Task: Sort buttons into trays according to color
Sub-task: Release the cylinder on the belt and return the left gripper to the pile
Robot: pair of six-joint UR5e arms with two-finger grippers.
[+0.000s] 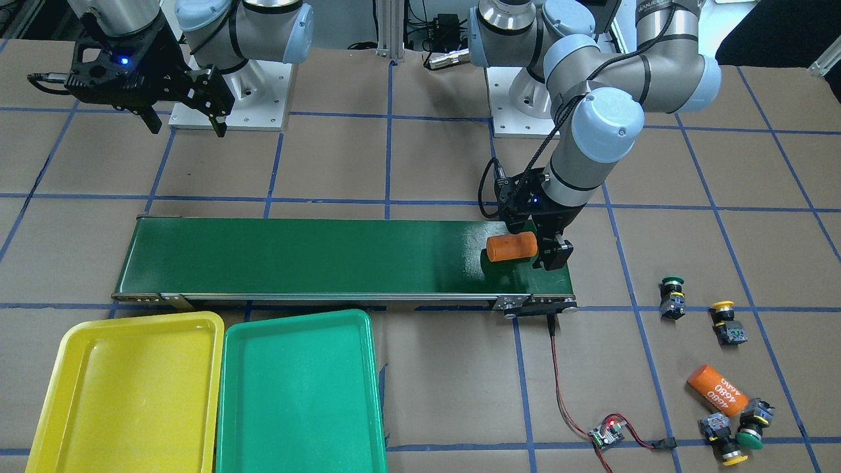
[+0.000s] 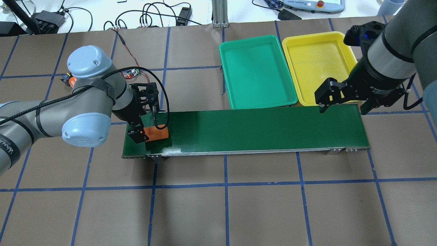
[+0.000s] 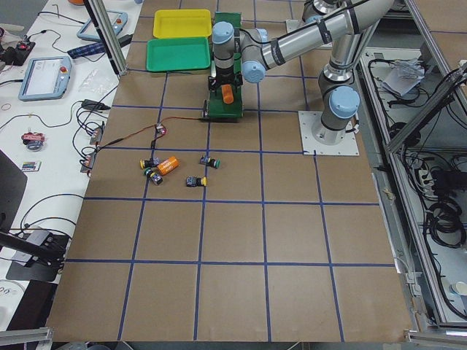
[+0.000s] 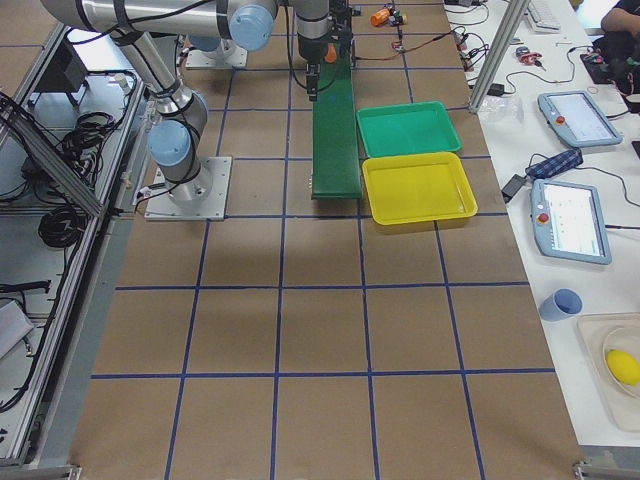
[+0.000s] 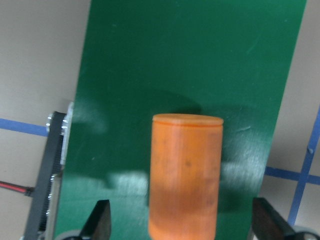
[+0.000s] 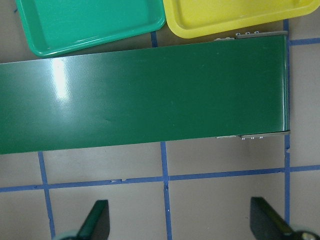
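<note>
Sorting had not begun. The left gripper [image 5: 182, 227] stood released astride an orange cylinder [image 5: 186, 170] (no button) on the conveyor belt [image 1: 315, 256]. The right gripper [image 1: 187, 121] hung released. The buttons [image 1: 671, 295] lay on the worktop at the belt's 4 o'clock. The next move would be to fetch one.

1. This is looking like a robotics laboratory: a left arm [image 2: 51, 116] and a right arm [image 2: 392, 58], both grey with pale blue joint caps, are rising from metal base plates [image 3: 330, 133] on a large table [image 2: 259, 212].
2. Brown paper is covering the table, and blue tape [image 2: 225, 184] is dividing it into a grid of squares.
3. Teach pendants [image 4: 572, 221] and loose cables [image 2: 150, 18] are lying on a white side bench [image 4: 615, 290].
4. A short conveyor belt [image 1: 315, 256], wired to a bare circuit board [image 1: 608, 433], is sitting beside a yellow tray [image 1: 131, 394] and a green tray [image 1: 295, 394].
5. An aluminium post [image 2: 218, 13] is standing at the table's edge.
</note>
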